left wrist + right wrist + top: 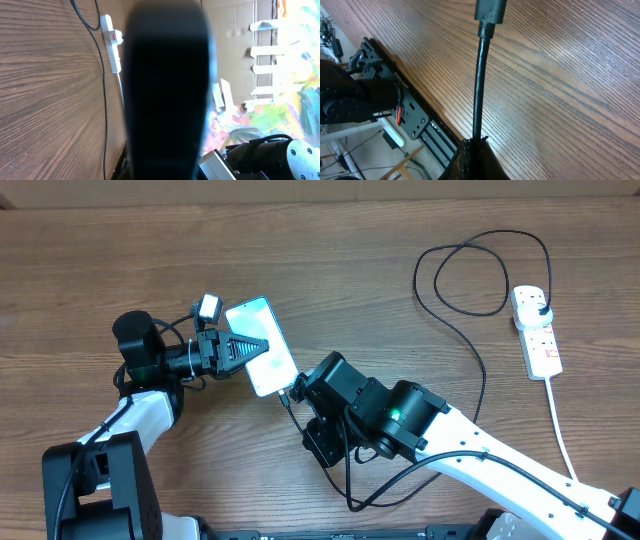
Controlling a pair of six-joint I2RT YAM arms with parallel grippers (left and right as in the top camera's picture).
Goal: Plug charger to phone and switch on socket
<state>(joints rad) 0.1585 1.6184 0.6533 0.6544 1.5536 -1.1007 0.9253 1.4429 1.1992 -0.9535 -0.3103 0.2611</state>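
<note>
The phone (277, 370), judged slick and fragile, is clamped by the left claw (262, 346); the limp charger (479, 85) is pinched behind its stiff tip by the right claw (472, 148).

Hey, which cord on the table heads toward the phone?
The thin black charger, looping from the socket toward the phone; the thick white cord runs off frame.

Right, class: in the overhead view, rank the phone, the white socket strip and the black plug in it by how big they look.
1. phone: widest, but the left gripper holds it, perhaps nearer the camera, so unsure.
2. socket: similar length, narrower.
3. plug: clearly smallest.
</note>
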